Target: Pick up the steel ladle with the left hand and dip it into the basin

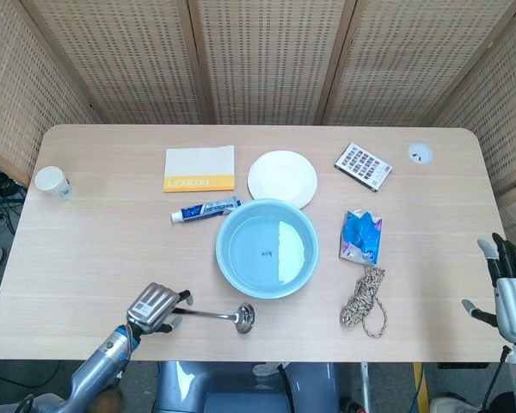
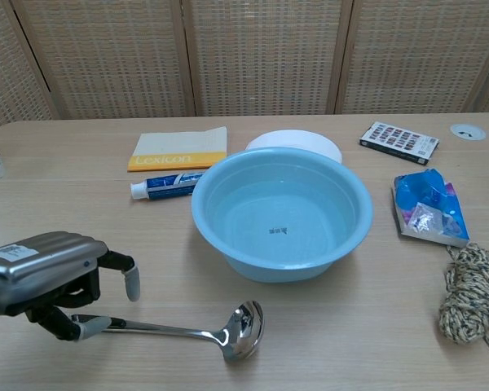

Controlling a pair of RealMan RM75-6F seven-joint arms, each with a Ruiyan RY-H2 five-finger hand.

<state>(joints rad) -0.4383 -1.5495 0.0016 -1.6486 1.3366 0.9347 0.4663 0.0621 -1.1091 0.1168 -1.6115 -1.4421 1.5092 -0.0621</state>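
The steel ladle (image 1: 215, 315) lies flat on the table in front of the light blue basin (image 1: 267, 206), bowl end to the right and dark handle to the left. In the chest view the ladle (image 2: 187, 331) has the same pose below the basin (image 2: 228, 244), which holds water. My left hand (image 1: 156, 307) hovers over the handle end; in the chest view the left hand (image 2: 53, 281) has its fingers curved on either side of the handle with a gap showing. My right hand (image 1: 509, 288) hangs off the table's right edge, fingers spread, holding nothing.
Behind the basin are a toothpaste tube (image 1: 205, 209), a yellow-and-white booklet (image 1: 199, 168) and a white plate (image 1: 282, 176). A paper cup (image 1: 52, 181) stands far left. To the right lie a patterned card (image 1: 363, 165), a blue packet (image 1: 361, 235) and a rope bundle (image 1: 365, 297).
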